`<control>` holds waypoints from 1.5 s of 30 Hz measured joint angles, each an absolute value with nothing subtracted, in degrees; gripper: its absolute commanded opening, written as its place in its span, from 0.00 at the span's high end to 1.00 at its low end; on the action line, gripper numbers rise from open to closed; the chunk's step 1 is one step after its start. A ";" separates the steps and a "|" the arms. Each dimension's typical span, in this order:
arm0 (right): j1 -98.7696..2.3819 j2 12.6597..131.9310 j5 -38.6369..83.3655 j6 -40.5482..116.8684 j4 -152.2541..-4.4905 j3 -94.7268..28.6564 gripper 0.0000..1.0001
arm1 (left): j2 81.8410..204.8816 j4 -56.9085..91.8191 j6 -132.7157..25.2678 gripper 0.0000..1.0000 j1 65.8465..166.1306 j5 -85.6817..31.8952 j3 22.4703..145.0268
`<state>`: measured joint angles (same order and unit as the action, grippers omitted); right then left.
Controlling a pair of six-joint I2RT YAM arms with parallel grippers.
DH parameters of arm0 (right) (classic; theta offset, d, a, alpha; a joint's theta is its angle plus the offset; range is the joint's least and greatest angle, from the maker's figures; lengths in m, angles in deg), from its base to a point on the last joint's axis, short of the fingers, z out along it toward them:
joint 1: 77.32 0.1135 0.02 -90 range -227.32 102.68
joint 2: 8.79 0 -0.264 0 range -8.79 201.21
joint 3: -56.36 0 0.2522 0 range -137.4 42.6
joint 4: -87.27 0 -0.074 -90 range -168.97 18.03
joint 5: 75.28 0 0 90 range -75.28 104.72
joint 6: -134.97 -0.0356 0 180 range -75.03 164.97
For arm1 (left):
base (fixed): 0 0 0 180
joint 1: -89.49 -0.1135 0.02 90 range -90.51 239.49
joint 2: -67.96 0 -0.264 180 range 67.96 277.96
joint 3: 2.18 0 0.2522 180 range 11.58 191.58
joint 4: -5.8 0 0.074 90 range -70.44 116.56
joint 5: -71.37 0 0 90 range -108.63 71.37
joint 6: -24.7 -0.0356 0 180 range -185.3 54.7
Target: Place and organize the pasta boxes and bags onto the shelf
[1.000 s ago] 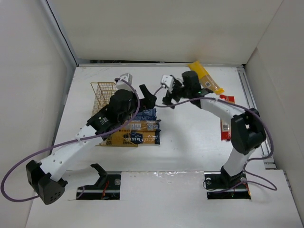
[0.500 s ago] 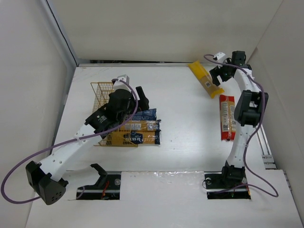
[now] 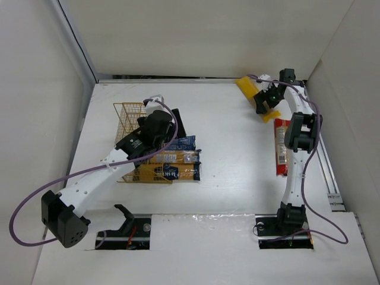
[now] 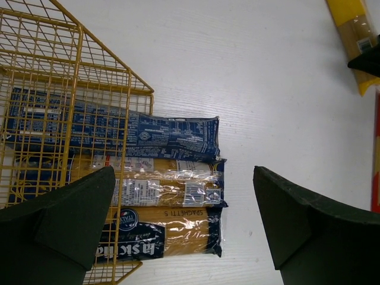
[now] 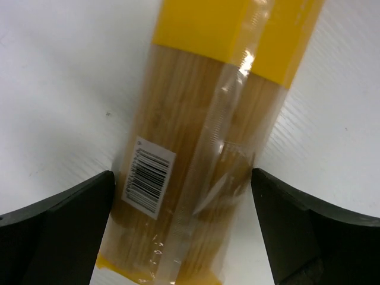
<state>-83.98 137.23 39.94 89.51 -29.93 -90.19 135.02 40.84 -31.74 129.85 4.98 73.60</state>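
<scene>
The gold wire shelf (image 3: 129,122) lies at the left. Three packs lie side by side in it, their ends sticking out to the right: the dark blue box (image 3: 181,142), the clear-and-blue bag (image 3: 178,157) and the orange-yellow pack with a dark blue label (image 3: 172,172). My left gripper (image 3: 177,123) hovers open above them; its wrist view shows all three (image 4: 160,184) and the shelf (image 4: 77,77) below. The yellow bag (image 3: 249,90) lies at the far right. My right gripper (image 3: 263,102) is open with one jaw on each side of the yellow bag (image 5: 202,148). The red-orange pack (image 3: 281,148) lies on the table.
White walls enclose the table on the left, back and right. A metal rail (image 3: 317,154) runs along the right edge, close to the red-orange pack. The arm bases stand at the near edge.
My right arm has swung from the table's middle to the far right and come down over the yellow bag. My left gripper has shifted slightly above the shelf.
</scene>
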 measured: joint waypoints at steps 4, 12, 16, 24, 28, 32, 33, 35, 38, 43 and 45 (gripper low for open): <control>-83.98 138.21 38.86 87.67 -29.21 -92.03 0.00 | 136.66 40.95 -31.70 0.00 129.87 5.44 74.47; -81.27 138.15 31.32 86.05 -29.65 -94.32 1.00 | 138.02 41.47 -31.63 0.00 129.87 5.86 74.87; -79.45 135.50 31.70 88.33 -33.38 -89.97 1.00 | 138.13 41.82 -31.39 0.00 129.87 6.06 75.26; -76.39 110.65 37.05 87.34 -48.68 -55.09 1.00 | 134.37 42.83 -31.35 0.00 129.87 6.32 75.37; -71.52 91.90 38.65 83.48 -58.87 -38.15 1.00 | 129.34 42.83 -31.35 0.00 129.87 6.78 75.33; -66.12 77.36 40.04 79.91 -68.03 -27.11 1.00 | 124.99 42.72 -31.26 0.00 129.87 7.10 74.91; -64.74 74.24 40.18 79.10 -70.50 -24.56 1.00 | 124.20 42.80 -31.20 0.00 129.85 7.13 74.71; -62.67 68.56 40.53 77.16 -75.04 -19.11 1.00 | 122.87 42.76 -31.13 0.00 129.85 7.10 74.08; -60.96 61.82 43.26 73.53 -80.57 -11.22 1.00 | 121.58 42.98 -30.72 0.00 129.85 7.02 72.99; -56.85 59.88 45.27 70.19 -83.39 -5.98 1.00 | 120.58 43.15 -30.10 0.00 129.87 6.58 72.13; -53.81 59.75 45.42 69.31 -83.72 -4.27 1.00 | 120.53 43.11 -29.93 0.00 129.87 6.38 72.11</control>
<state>-53.81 59.75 45.42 69.31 -83.72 -4.27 120.53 43.11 -29.93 129.87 6.38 72.11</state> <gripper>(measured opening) 0.352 1.000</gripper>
